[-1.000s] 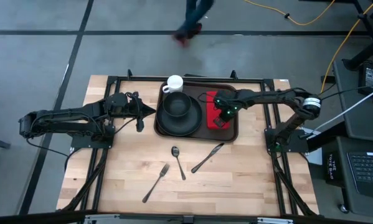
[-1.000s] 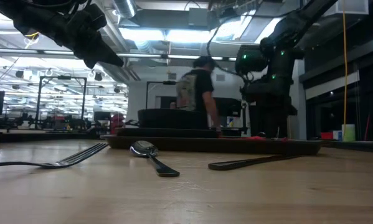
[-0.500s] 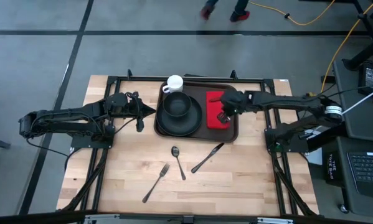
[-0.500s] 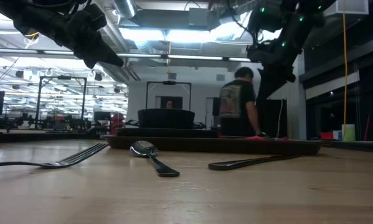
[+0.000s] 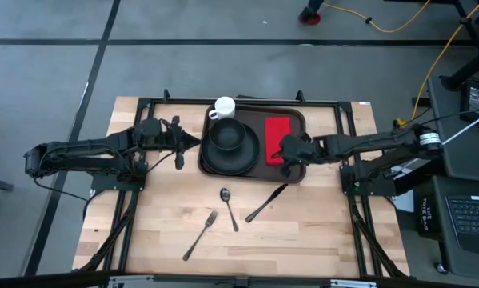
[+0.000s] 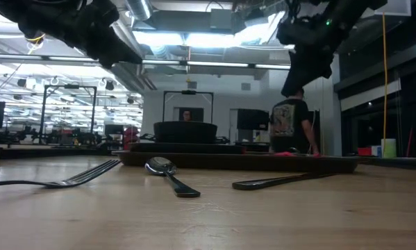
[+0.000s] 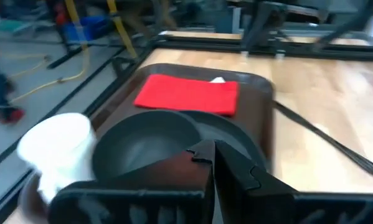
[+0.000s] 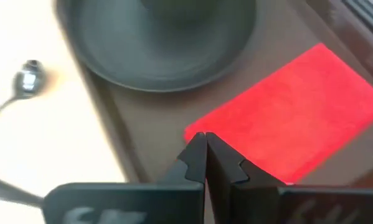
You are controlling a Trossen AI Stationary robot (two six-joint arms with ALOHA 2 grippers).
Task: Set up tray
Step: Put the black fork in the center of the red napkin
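Hovering over tray, right end effector clenched per wrist view; high view seemingly hides fingers.

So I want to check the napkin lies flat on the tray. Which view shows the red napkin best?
The high view: the whole red napkin lies flat on the tray, right of the plate. The left wrist view shows it whole but slanted, the right wrist view only part, and the low view just a red sliver.
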